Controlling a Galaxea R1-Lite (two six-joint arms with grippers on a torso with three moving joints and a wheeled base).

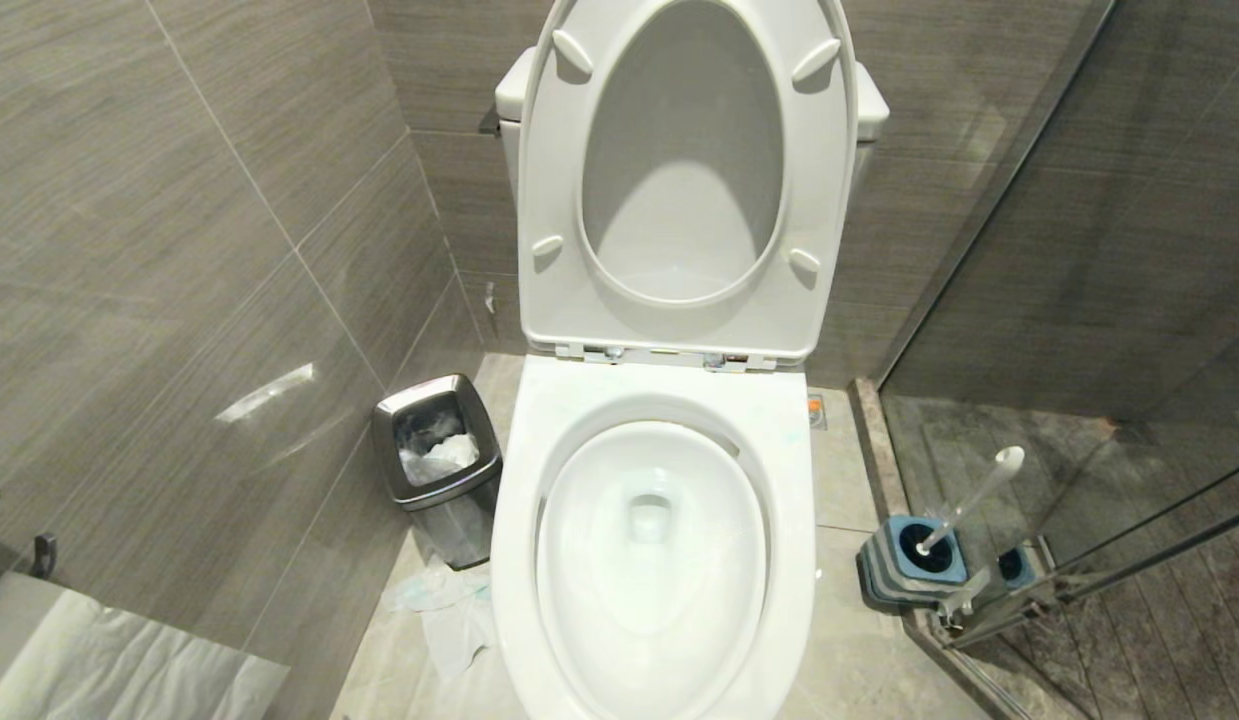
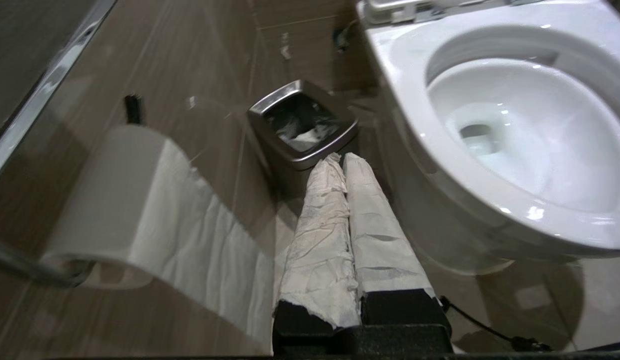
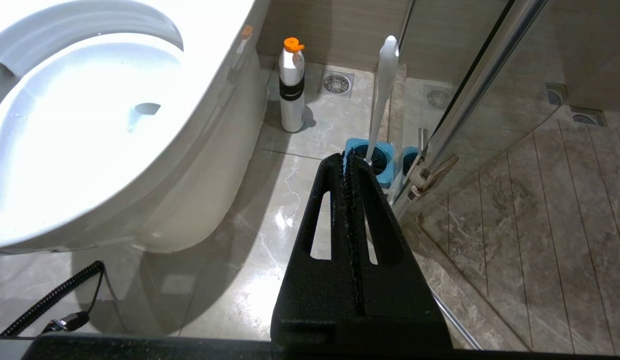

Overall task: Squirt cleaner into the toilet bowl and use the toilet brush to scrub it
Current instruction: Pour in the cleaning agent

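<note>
The toilet bowl (image 1: 659,400) stands in the middle with its seat and lid raised against the tank. I cannot tell the cleaner apart from the pale water in the bowl. The toilet brush (image 1: 979,490) leans in its blue-topped holder (image 1: 904,565) on the floor to the right, by the glass door. Neither gripper is in the head view. My left gripper (image 2: 342,159), its fingers wrapped in whitish paper, is shut and empty, low beside the bowl (image 2: 400,65) and pointing toward the bin. My right gripper (image 3: 345,157) is shut and empty, pointing at the holder (image 3: 385,165) and brush (image 3: 382,95).
A steel waste bin (image 1: 459,520) with paper in it stands left of the bowl, crumpled paper (image 1: 449,610) on the floor before it. A toilet-paper roll (image 2: 104,200) hangs on the left wall. A white bottle with an orange cap (image 3: 291,90) stands by the toilet base. A glass shower door (image 3: 490,75) closes the right.
</note>
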